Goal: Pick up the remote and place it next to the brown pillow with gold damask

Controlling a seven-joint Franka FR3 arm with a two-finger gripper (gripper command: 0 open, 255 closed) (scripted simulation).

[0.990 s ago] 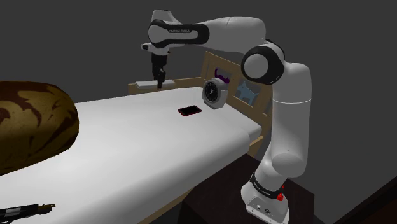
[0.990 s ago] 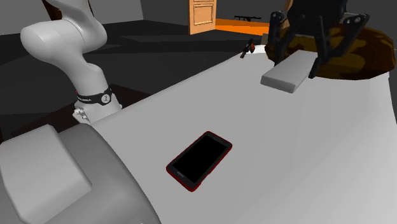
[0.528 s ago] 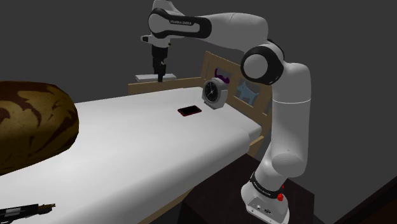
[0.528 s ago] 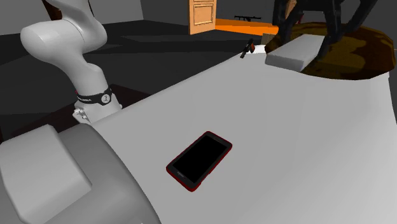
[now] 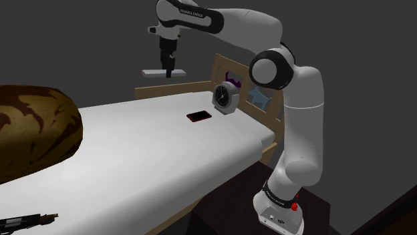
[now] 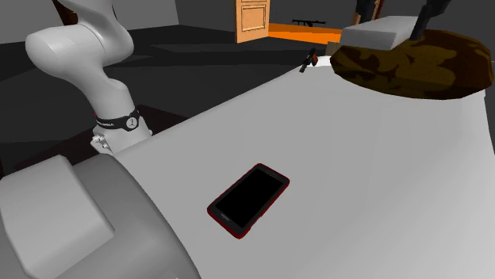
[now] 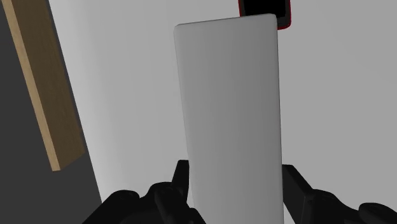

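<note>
Gripper (image 5: pixel 168 71) was found clamped on the remote (image 5: pixel 154 72), a plain grey slab gripped near its middle, with both black fingers (image 7: pixel 180 183) pressed against its long sides in the wrist view. The remote (image 7: pixel 229 108) was held level in the air, clear of the white bed (image 5: pixel 154 160), above the end with the wooden headboard (image 5: pixel 175 87). Beyond the remote's far end lay a black phone in a red case (image 7: pixel 264 7), flat on the bed; the shoulder view showed this phone (image 5: pixel 199 117) just beside an alarm clock (image 5: pixel 226 96). The brown pillow (image 5: pixel 33 130), with its lighter gold pattern, rested at the opposite end of the bed, well apart from the remote. In the second exterior view the remote (image 6: pixel 381 33) appeared above the pillow (image 6: pixel 412 67), with the phone (image 6: pixel 248 198) in the foreground.
</note>
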